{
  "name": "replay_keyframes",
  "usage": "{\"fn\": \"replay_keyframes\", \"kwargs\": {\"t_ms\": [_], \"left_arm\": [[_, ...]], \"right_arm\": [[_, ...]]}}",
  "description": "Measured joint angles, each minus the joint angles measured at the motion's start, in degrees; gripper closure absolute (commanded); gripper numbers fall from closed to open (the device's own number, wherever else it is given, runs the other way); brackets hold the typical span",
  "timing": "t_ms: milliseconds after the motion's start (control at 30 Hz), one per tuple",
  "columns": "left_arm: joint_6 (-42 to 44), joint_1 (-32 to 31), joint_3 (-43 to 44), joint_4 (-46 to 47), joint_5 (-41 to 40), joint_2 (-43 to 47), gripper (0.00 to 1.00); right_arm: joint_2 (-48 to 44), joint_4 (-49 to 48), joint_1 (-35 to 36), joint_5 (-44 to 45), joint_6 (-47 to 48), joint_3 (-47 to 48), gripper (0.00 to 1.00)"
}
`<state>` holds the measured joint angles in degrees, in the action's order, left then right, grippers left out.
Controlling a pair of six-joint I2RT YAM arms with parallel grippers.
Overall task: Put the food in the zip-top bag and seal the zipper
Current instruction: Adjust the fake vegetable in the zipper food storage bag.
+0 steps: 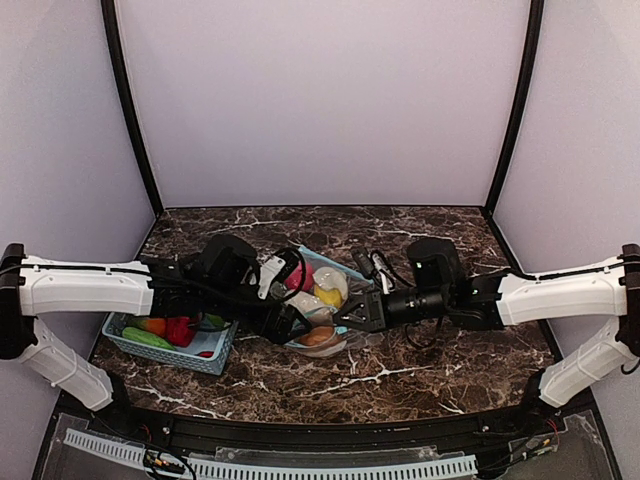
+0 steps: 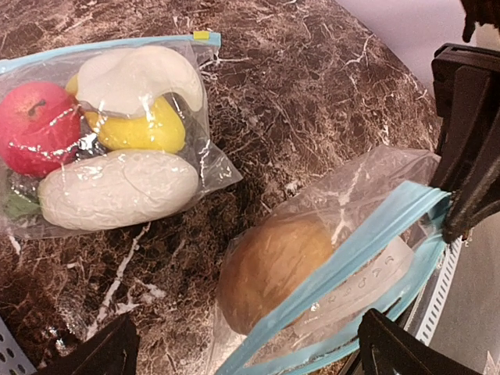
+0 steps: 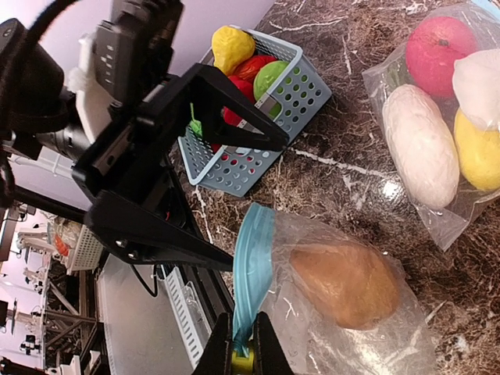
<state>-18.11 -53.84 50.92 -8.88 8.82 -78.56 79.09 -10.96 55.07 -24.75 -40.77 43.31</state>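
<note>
The bag (image 3: pixel 328 234) is limp, slick film — its stiffer zipper (image 3: pixel 251 258) looks the place to pinch, where the right gripper (image 3: pixel 242 344) is clenched; left gripper (image 2: pixel 250 344) gapes.

Crinkly clear plastic bag (image 2: pixel 373 181); glossy marbled tabletop (image 2: pixel 312 78)

No legible text — none anywhere

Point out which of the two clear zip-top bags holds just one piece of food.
The clear blue-zippered bag pinched by the right pincer: it holds only a brown rounded toy food. The other bag holds several, including a red apple.
</note>
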Motion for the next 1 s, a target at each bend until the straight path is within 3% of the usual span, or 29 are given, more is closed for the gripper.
{"fn": "replay_keyframes", "kwargs": {"t_ms": [533,1000], "left_arm": [[0.0,0.0,0.0,4.3,2.9,-11.0,0.01],[-0.1,0.0,0.0,5.4,3.8,-12.9,0.01]], "right_arm": [[0.0,-3.3,0.0,-1.7,-0.6,-0.5,1.00],[0.0,-5.9,0.0,-2.3,-2.0,-1.6,1.00]]}}
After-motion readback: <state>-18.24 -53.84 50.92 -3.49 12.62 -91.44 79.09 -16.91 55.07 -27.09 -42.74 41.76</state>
